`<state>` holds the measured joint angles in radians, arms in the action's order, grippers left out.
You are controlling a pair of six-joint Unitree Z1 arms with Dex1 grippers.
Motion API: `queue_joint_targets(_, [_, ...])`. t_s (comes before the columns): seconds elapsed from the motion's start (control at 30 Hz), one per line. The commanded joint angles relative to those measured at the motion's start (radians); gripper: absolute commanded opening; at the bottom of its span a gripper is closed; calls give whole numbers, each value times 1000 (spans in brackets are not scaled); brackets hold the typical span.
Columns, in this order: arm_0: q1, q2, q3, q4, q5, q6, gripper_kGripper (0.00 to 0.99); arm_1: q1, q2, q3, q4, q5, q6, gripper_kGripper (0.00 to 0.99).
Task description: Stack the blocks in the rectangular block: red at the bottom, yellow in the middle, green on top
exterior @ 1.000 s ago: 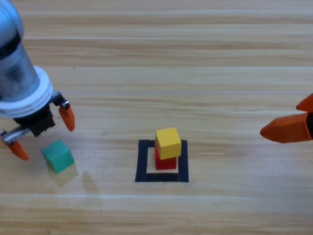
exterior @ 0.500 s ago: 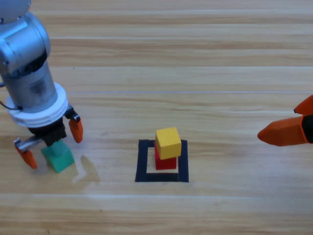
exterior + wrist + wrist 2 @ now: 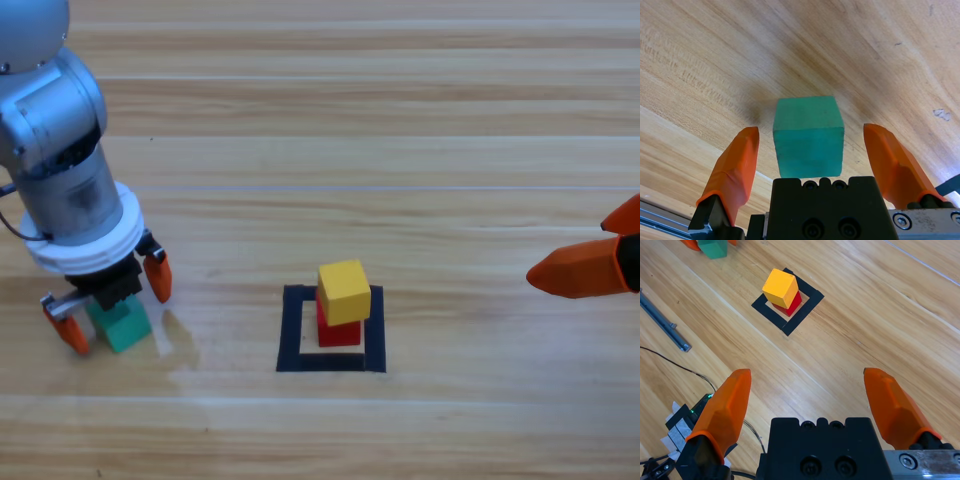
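with the red cube (image 3: 339, 331) already sitting inside the black tape rectangle (image 3: 293, 330) and the yellow cube (image 3: 344, 292) on top of it, slightly offset and rotated, only green is left to place. the green cube (image 3: 124, 327) is on the table well left of the stack. the left gripper (image 3: 110, 301) is down over it, jaws spread, one on each side of the cube with a visible gap on both sides in the left wrist view, nothing pinched yet. looks like a straddle to line up the grasp across two flat faces; judging by that, next is closing, then lift and carry to the stack. risk: the yellow top is skewed, so green needs a centred, gentle drop or the stack tips. the right gripper (image 3: 583, 268) waits at the right edge, jaws spread, holding nothing, clear of the carry path.
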<state>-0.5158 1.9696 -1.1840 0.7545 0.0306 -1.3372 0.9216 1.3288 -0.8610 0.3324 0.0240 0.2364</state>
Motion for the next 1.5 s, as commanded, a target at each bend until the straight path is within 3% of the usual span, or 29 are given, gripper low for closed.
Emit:
queue_joint_targets(0.03, [-13,38,32,-27,-12,18,841,-29,43,11,-13,-6,-5,990])
queue_joint_targets(0.27, [-13,48,63,-64,-20,42,634,-29,49,10,-13,-6,-3,990])
queue_joint_targets(0.43, [-13,44,43,-46,-14,104,291,-29,52,10,-13,-6,-3,990])
queue_joint_targets(0.57, [-15,63,-132,98,32,242,81,-29,52,10,-13,-6,-3,990])
queue_joint_targets(0.67, [-46,104,-417,296,48,446,18,-29,53,8,-13,-7,-3,990])
queue_joint_targets(0.8, [-104,198,-753,522,49,690,0,-29,53,8,-13,-9,-3,990])
queue_joint_targets(1.1, [-224,230,-881,557,14,967,0,-29,52,7,-12,-13,0,990])
queue_joint_targets(1.37, [-311,250,-973,574,-17,1021,0,-29,52,7,-9,-10,0,990])
queue_joint_targets(1.5, [-326,264,-987,589,-15,872,0,-29,52,7,-9,-9,-2,990])
